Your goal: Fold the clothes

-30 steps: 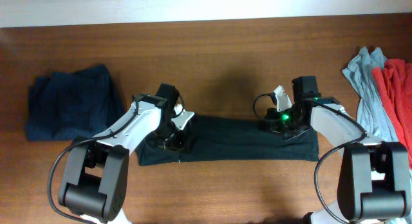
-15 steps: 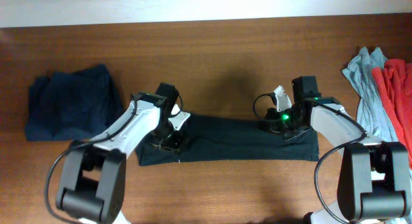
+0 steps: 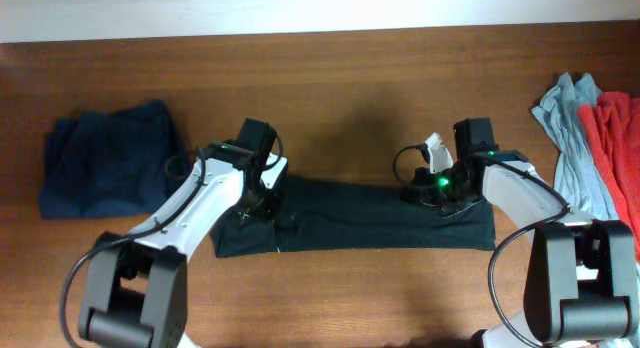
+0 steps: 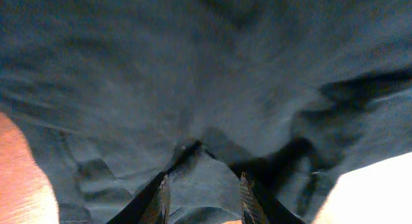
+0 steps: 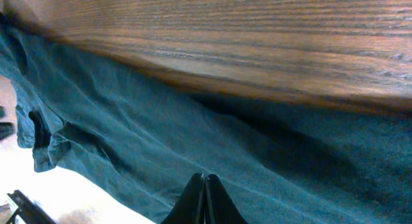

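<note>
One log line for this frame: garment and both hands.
dark shirt: long folded strip on table | left hand: open, astride cloth ridge at left end | right hand: shut on shirt near right end

- The brown wooden table [image 3: 350, 78] fills the overhead view, its grain running left to right.
- A dark shirt [image 3: 360, 223] lies flat at the middle as a long strip, well back from the front edge.
- A navy garment [image 3: 105, 168] lies bunched at the left, well apart from the strip.
- A grey-blue garment [image 3: 570, 138] lies crumpled at the right edge, with a red garment [image 3: 615, 138] touching its outer side.
</note>
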`<state>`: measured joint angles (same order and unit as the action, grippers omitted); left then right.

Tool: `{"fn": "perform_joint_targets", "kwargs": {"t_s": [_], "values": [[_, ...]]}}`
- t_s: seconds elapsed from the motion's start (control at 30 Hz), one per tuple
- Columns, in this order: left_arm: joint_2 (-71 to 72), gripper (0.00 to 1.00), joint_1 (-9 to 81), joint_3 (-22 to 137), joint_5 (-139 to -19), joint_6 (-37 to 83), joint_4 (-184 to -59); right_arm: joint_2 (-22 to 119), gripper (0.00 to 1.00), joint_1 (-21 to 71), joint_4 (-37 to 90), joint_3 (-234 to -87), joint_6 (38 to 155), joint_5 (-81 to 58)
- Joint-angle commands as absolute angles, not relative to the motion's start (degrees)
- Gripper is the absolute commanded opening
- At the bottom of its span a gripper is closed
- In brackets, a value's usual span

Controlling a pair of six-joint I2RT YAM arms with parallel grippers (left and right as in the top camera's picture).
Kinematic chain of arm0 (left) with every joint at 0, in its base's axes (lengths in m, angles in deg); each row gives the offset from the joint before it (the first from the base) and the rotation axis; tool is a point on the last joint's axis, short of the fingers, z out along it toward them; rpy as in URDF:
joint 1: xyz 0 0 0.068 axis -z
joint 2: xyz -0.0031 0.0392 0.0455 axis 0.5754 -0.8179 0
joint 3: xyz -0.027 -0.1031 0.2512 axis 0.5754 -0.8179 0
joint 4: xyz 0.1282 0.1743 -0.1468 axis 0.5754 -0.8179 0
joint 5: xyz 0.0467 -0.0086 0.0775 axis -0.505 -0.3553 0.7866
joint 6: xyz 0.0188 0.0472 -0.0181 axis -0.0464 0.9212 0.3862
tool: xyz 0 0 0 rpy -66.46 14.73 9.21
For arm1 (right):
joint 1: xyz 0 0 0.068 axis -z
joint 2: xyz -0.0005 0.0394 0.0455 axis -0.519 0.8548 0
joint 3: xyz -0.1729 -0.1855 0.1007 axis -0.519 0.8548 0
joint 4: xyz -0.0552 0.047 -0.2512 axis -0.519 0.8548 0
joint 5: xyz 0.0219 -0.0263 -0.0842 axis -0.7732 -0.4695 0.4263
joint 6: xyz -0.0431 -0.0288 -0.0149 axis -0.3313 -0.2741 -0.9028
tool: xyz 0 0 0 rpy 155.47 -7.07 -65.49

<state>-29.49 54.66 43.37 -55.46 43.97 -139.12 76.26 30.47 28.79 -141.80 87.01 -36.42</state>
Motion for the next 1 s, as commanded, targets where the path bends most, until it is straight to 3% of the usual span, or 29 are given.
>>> {"fn": "perform_joint_targets", "kwargs": {"t_s": [0.0,0.1,0.27,0.57,0.67,0.73,0.8,0.97], "values": [[-32.76,0.35,54.39,42.12,-56.01,43.36,-139.29,76.69,0.06,30.14,28.82,-141.83,87.36,-36.09],[-32.83,0.35,54.39,42.12,-56.90,43.18,-139.38,76.69,0.06,30.14,28.82,-141.83,87.34,-36.09],[-32.68,0.01,54.39,42.58,-58.91,43.18,-142.53,76.69,0.06,30.14,28.84,-141.83,87.34,-36.09],[-32.46,0.01,52.12,44.33,-56.27,41.63,-146.88,76.69,0.06,30.14,28.66,-141.83,87.34,-36.07],[-32.44,0.09,51.71,44.33,-56.88,41.65,-143.18,76.69,0.06,30.14,28.58,-141.83,87.34,-35.83],[-32.44,0.34,51.71,44.33,-57.78,41.63,-140.95,76.69,0.06,30.14,28.60,-141.83,87.34,-35.85],[-32.44,0.46,51.71,44.33,-59.29,41.63,-139.12,76.69,0.06,30.14,28.62,-141.83,87.34,-35.87],[-32.46,0.53,51.86,44.33,-62.89,41.63,-137.15,76.69,0.06,30.14,28.62,-141.83,87.34,-35.85]]}}
